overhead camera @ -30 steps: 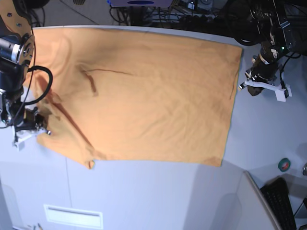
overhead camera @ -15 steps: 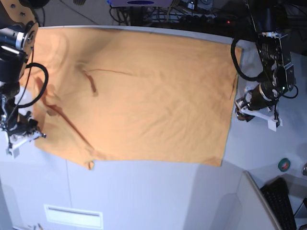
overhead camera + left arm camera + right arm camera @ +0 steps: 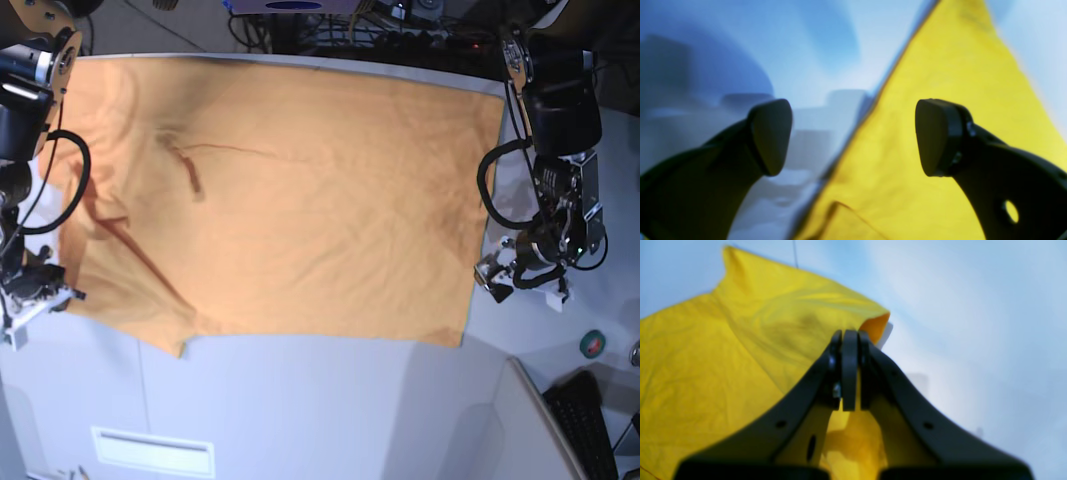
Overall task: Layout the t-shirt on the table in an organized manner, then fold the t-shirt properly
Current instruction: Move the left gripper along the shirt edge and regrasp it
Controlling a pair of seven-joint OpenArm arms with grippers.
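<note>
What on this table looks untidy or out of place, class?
The t-shirt lies mostly flat on the table, but its side beside the right gripper is bunched: a dark diagonal crease runs there and a small corner pokes out at the near hem. The left gripper is open at the opposite edge.

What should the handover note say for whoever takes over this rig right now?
Left hand: open, empty, poised over the near side edge of the plain orange soft-fabric t-shirt.
Right hand: shut; whether it pinches the raised fabric edge behind it is unclear.
T-shirt: spread mostly flat on the large white table, with a crease near the right hand's side.
Done: layout nearly finished.
Left: smooth the crease, then all folding.
</note>
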